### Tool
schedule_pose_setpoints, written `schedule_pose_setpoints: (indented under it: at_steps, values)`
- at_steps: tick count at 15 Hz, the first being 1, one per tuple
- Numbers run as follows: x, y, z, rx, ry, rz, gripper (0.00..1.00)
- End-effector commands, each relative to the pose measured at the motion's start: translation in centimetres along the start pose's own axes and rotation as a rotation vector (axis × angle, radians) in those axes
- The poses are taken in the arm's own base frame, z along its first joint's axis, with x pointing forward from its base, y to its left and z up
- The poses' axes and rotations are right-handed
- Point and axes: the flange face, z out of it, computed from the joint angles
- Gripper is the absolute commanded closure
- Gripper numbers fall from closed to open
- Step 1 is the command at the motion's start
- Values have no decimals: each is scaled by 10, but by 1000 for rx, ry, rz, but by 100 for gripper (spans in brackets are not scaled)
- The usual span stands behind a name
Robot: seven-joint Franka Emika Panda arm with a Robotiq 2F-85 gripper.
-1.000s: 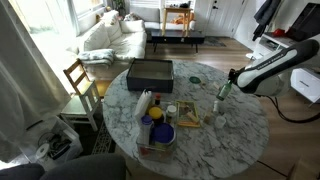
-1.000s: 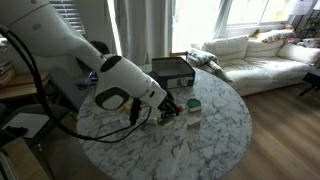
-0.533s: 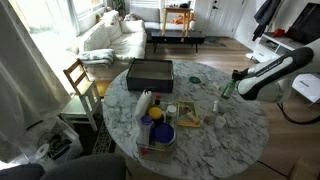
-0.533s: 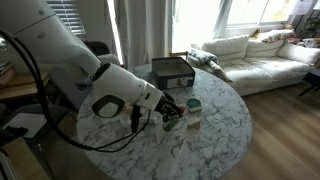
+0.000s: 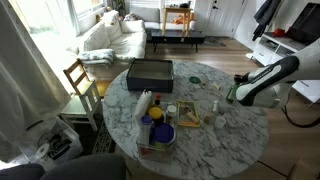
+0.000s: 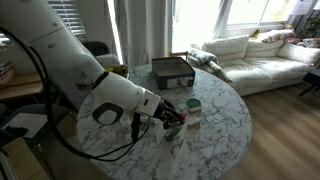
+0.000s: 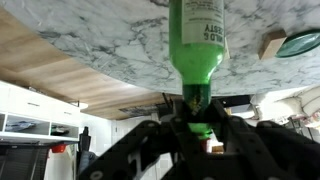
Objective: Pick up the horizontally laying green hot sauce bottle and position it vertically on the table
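Observation:
The green hot sauce bottle (image 7: 197,40) fills the middle of the wrist view, which stands upside down. Its neck and cap sit between my gripper's (image 7: 200,112) dark fingers, and its body points at the marble table top (image 7: 90,45). Its base is cut off by the frame edge, so I cannot tell whether it touches the table. In both exterior views the bottle (image 6: 173,127) (image 5: 231,96) is tilted under the gripper (image 6: 169,117) (image 5: 237,90), near the table's (image 5: 205,135) edge. The jaws are shut on the bottle's neck.
A black box (image 5: 150,72) sits at the table's far side. A clear bin of containers with blue and yellow lids (image 5: 158,130), a white bottle (image 5: 145,102) and a small pale bottle (image 5: 215,106) stand mid-table. A green round lid (image 7: 300,42) and a wooden block (image 7: 270,45) lie near the green bottle.
The gripper and the green bottle have shifted together toward the table's edge, to the right in the exterior view with the chair. The bottle has stayed tilted in the jaws.

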Motion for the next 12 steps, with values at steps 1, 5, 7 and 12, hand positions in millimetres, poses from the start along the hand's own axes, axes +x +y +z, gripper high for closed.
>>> schedule_pose_setpoints:
  at_steps: [1, 5, 7, 12]
  values:
    - [-4, 0, -1, -14, 50, -9, 93]
    - [-8, 3, -1, -40, 60, -5, 93]
    - [-9, 4, -1, -52, 49, -3, 46]
    - [-12, 3, -1, -56, 4, 5, 18]
